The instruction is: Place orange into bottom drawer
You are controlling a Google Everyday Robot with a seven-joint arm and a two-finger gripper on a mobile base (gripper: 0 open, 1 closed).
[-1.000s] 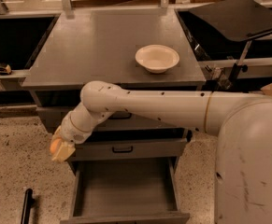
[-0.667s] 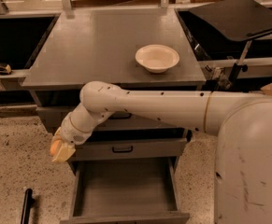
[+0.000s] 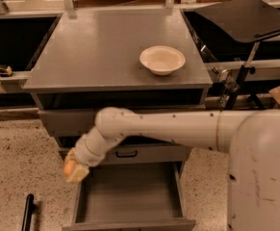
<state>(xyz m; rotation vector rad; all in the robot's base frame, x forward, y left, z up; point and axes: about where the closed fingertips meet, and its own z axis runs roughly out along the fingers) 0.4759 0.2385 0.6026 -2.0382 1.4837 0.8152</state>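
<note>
Since the earlier frame, the gripper [image 3: 77, 171] has been brought lower and slightly rightward, toward the left edge of the bottom drawer [image 3: 130, 192].

A black bar-shaped object [image 3: 28, 213] is noted on the speckled floor at far left. The gripper is seen closed around the orange [image 3: 69, 167], which is held above floor level at the drawer's left wall. Whether the orange is over the interior or just outside it cannot be determined. The bottom drawer is found pulled out, its grey interior exposed. Above it, a shut drawer with a black handle [image 3: 126, 153] is partly hidden by the arm [image 3: 168, 128]. A cream bowl [image 3: 162, 59] is recorded upright on the grey tabletop [image 3: 101, 47], right of centre.
</note>
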